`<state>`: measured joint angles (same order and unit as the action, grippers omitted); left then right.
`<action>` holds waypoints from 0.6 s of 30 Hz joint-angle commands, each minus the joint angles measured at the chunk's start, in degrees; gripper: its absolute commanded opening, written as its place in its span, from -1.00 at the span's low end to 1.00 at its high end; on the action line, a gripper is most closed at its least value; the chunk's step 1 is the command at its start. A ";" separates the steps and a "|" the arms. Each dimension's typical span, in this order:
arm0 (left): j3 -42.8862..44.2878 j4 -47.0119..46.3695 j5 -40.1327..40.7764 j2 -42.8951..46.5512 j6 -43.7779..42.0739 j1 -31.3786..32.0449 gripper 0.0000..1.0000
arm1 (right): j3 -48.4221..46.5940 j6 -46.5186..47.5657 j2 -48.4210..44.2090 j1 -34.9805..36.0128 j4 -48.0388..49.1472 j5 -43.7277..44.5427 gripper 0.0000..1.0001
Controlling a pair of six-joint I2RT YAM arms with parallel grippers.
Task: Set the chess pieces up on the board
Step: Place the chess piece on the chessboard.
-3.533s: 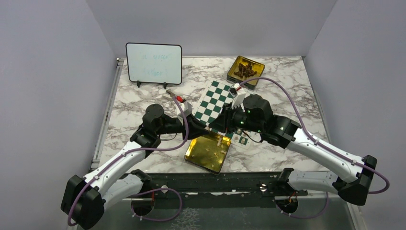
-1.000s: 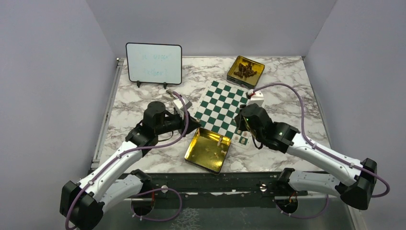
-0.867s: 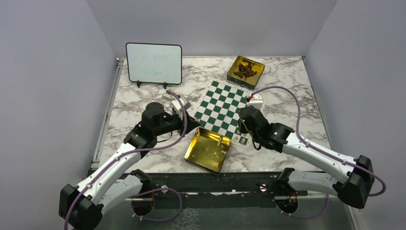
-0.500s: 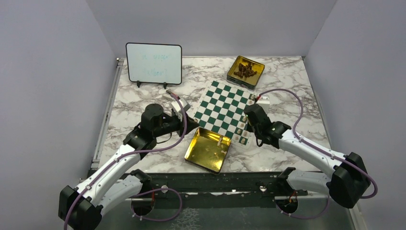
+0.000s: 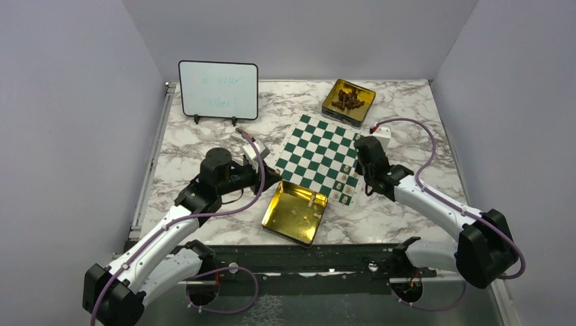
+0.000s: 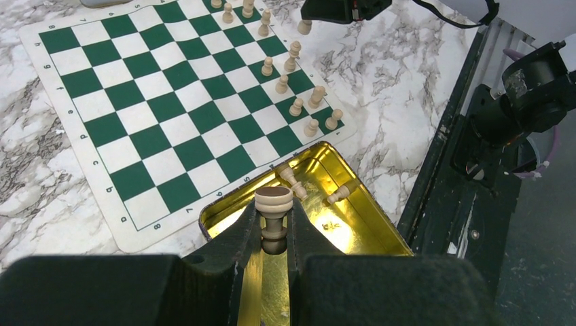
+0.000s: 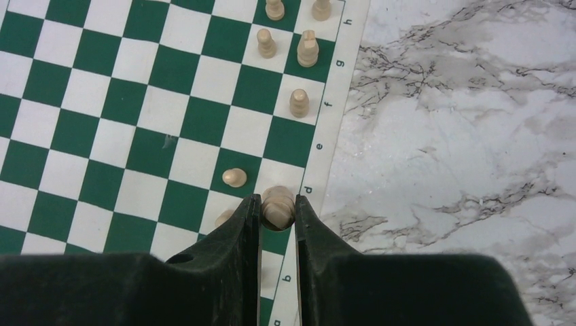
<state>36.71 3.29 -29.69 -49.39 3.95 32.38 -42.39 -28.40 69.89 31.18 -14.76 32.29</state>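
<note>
Cream chess pieces (image 7: 299,103) line the right edge of the board (image 5: 314,153), mid-table. There the right gripper (image 7: 277,204) clamps a pale piece (image 7: 278,208) above that edge. The left gripper (image 6: 275,227) pinches a second piece (image 6: 274,202) over the gold tin (image 5: 297,216). Underneath is the marble table (image 5: 204,146), with lilac-grey walls (image 5: 75,115) around.

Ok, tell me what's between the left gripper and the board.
The far rim of the gold tin, with two loose pieces just inside; the left wrist view shows this.
</note>
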 commanded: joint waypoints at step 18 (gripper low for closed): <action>-0.94 -0.39 -0.30 1.45 -1.01 0.05 -0.79 | -1.37 2.94 9.59 -7.25 13.50 -4.57 -0.91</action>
<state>36.49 3.31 -29.71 -49.04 3.75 32.38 -42.39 -25.54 78.74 24.49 -4.23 28.60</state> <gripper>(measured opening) 0.136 0.232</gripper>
